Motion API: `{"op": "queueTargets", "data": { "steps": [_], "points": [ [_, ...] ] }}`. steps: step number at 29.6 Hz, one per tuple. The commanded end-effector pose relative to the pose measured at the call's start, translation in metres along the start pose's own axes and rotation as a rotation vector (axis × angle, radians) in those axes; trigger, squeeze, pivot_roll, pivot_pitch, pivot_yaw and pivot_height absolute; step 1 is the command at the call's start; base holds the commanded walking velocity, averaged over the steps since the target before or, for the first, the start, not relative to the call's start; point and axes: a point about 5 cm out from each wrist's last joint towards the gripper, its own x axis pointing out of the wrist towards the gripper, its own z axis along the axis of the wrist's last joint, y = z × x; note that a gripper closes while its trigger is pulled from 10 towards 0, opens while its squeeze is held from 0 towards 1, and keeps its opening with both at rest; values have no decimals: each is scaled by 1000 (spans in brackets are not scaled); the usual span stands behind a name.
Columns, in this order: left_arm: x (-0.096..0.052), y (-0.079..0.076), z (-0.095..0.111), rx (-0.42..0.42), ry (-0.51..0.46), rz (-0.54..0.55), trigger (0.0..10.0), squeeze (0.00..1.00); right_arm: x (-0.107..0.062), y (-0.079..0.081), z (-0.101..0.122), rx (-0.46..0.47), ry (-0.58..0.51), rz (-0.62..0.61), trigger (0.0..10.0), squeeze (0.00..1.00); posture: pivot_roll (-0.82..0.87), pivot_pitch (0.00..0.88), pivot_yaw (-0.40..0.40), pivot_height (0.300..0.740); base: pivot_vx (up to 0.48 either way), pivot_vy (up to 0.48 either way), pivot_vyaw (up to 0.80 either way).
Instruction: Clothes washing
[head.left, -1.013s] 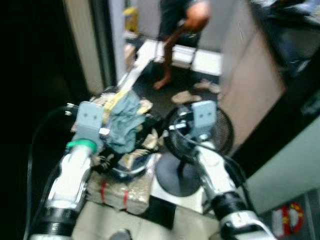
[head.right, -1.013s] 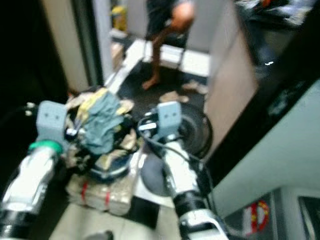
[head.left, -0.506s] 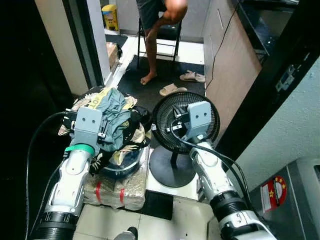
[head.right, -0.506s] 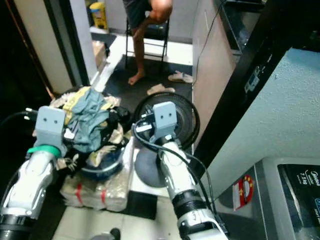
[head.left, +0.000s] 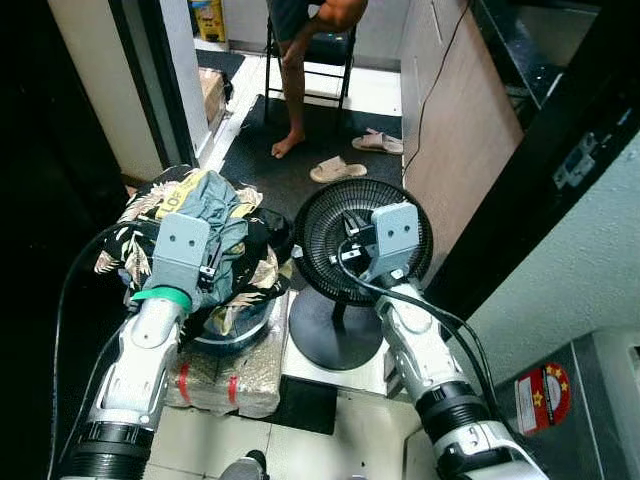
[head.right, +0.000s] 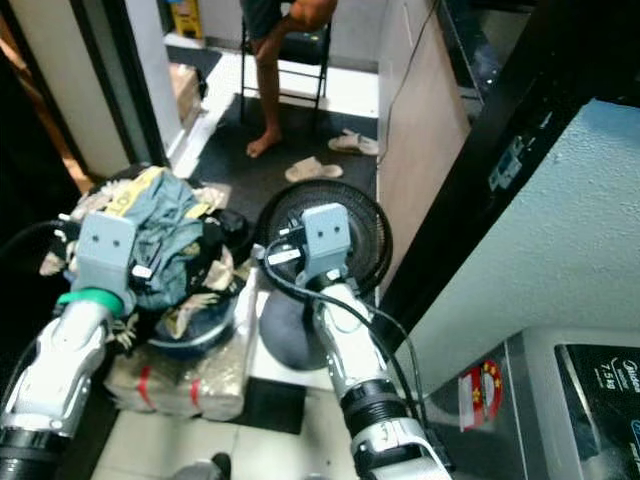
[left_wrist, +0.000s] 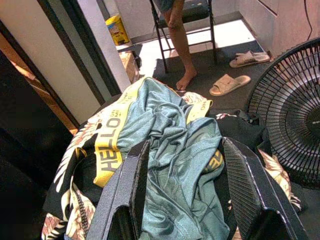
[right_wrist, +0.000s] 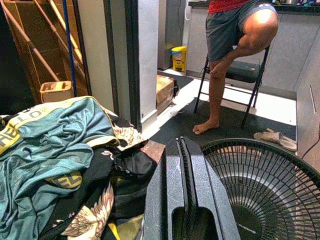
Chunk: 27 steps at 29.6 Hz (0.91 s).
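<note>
Left gripper (left_wrist: 182, 200): I see its fingers spread wide, straddling the teal shirt (left_wrist: 175, 165) without closing on it.
Right gripper (right_wrist: 185, 200): fingers pressed together, empty, held over the black fan (right_wrist: 265, 185).
Teal shirt: tops the clothes pile (head.left: 215, 250) in a blue basket (head.left: 235, 335), left of the fan.
Left wrist view: shows me yellow lettering on the shirt.
Head views: a wrapped bundle (head.left: 225, 375) lies under the basket.
Beyond: a person's bare leg (head.left: 292, 95) by a folding chair (head.left: 325, 50); sandals (head.left: 338, 168) on the mat.
</note>
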Motion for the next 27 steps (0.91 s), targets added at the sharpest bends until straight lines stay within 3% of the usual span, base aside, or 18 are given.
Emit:
{"op": "queueTargets", "data": {
  "steps": [1, 11, 27],
  "points": [
    [-1, -1, -4, 3, 16, -4, 10000, 0, -2, 0, -4, 6, 15, -6, 10000, 0, 89, 0, -15, 740, 0, 0, 0],
    [0, 0, -4, 6, 15, 1, 10000, 0, -2, 0, -4, -1, 15, -5, 10000, 0, 91, 0, -15, 740, 0, 0, 0],
    [0, 0, -4, 7, 11, -6, 10000, 0, -1, -1, -4, -6, 16, -1, 10000, 0, 92, 0, -16, 740, 0, 0, 794]
  ]
}}
